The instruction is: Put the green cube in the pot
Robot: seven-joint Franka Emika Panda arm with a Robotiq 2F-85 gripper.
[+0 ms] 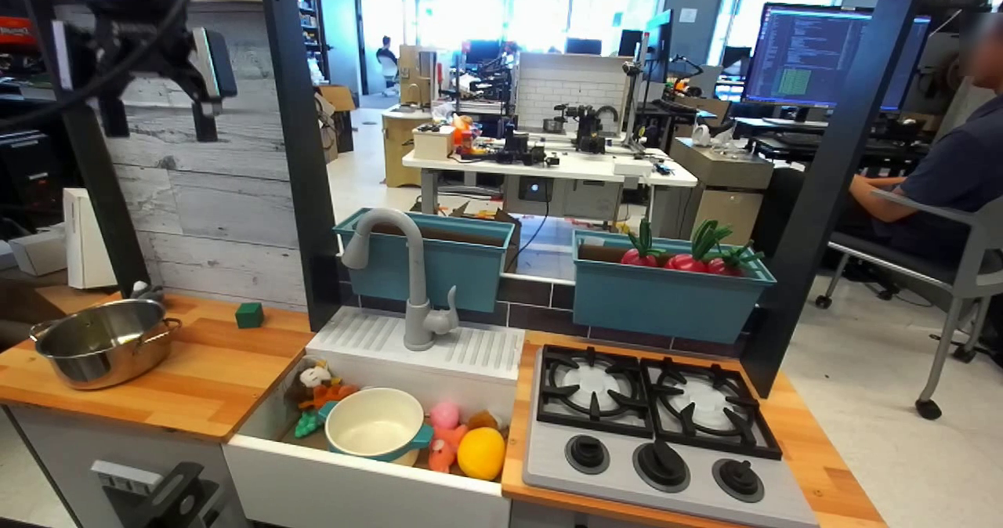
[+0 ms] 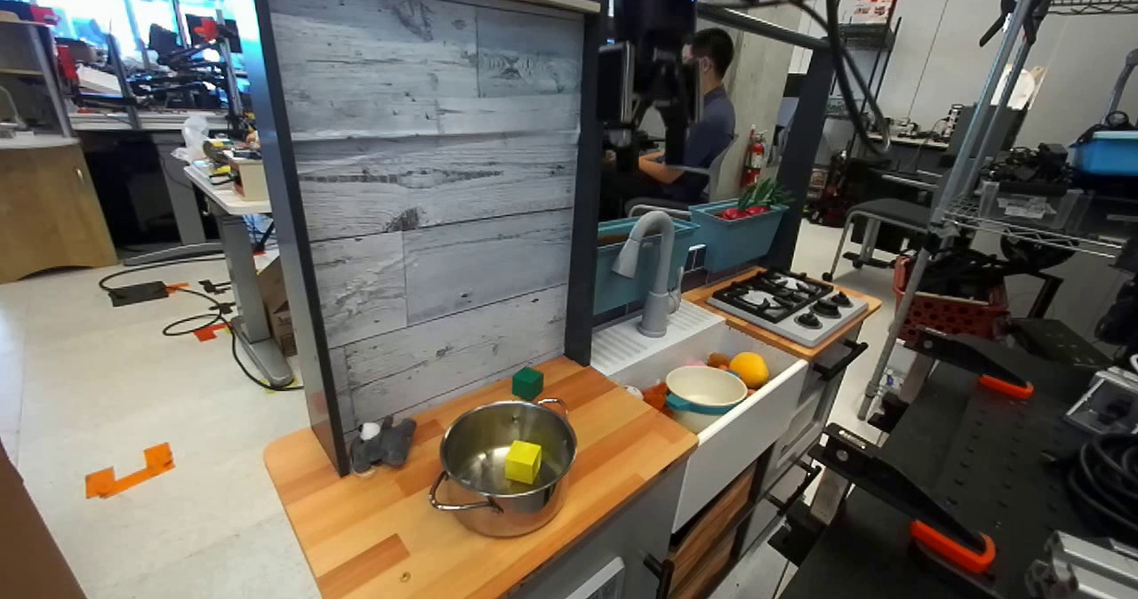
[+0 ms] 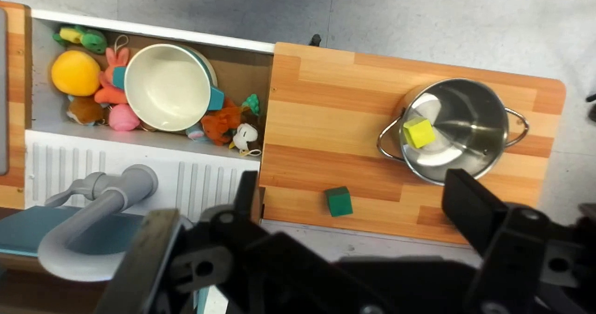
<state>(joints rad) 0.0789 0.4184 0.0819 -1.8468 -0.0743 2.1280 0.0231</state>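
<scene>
The green cube (image 1: 249,315) sits on the wooden counter close to the back panel, beside the pot and apart from it. It also shows in an exterior view (image 2: 527,383) and in the wrist view (image 3: 340,201). The shiny silver pot (image 1: 117,359) stands upright on the same counter, also in an exterior view (image 2: 511,510) and the wrist view (image 3: 484,106). A yellow cube (image 2: 523,461) lies inside it, also in the wrist view (image 3: 419,132). My gripper (image 1: 161,121) is open and empty, high above the counter. In the wrist view, its wide-apart fingers (image 3: 351,195) frame the green cube.
The sink (image 1: 368,485) holds a cream pot (image 1: 376,426) and several soft toys. A grey faucet (image 1: 415,277) rises behind it. A panel (image 2: 444,181) stands at the counter's back, with a dark post (image 2: 589,226). A grey toy (image 2: 382,443) lies near the pot.
</scene>
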